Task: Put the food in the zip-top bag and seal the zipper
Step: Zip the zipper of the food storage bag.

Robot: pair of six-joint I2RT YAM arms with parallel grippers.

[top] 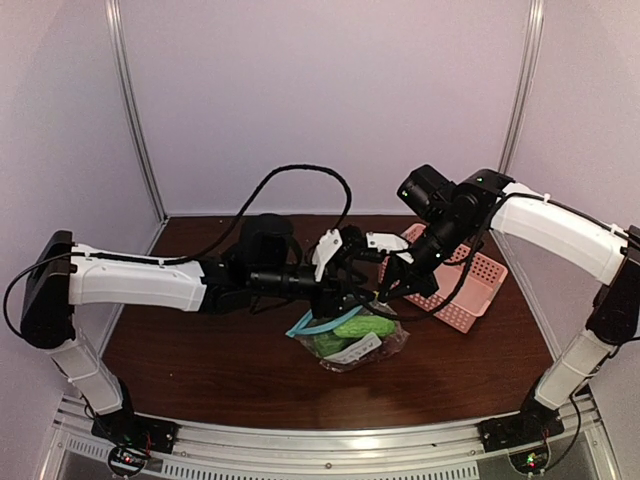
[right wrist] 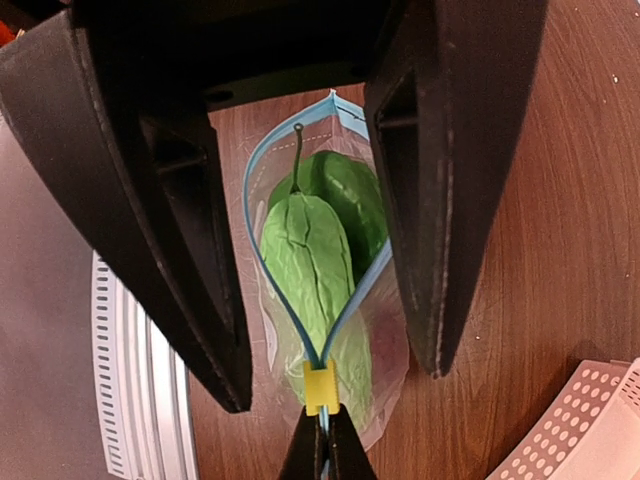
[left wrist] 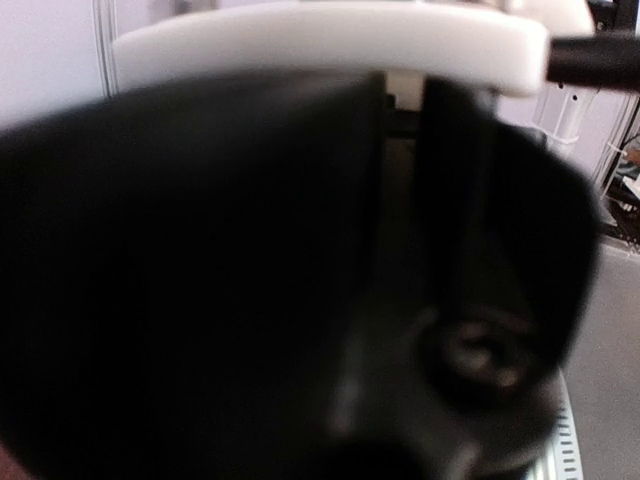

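Note:
The zip-top bag is held up over the brown table, and in the top view it is at the middle. Its teal zipper gapes in a loop, with a yellow slider at the closed end. The green vegetable lies in the bag's mouth. A dull red patch shows through the plastic; the grapes are not clear. My right gripper is pinched shut just past the slider. My left gripper is part open. The left wrist view is blocked by blurred black casing.
A pink perforated basket stands right of the bag, and its corner shows in the right wrist view. Both arms meet over the table's middle with black cables looping behind. The metal rail runs along the near edge.

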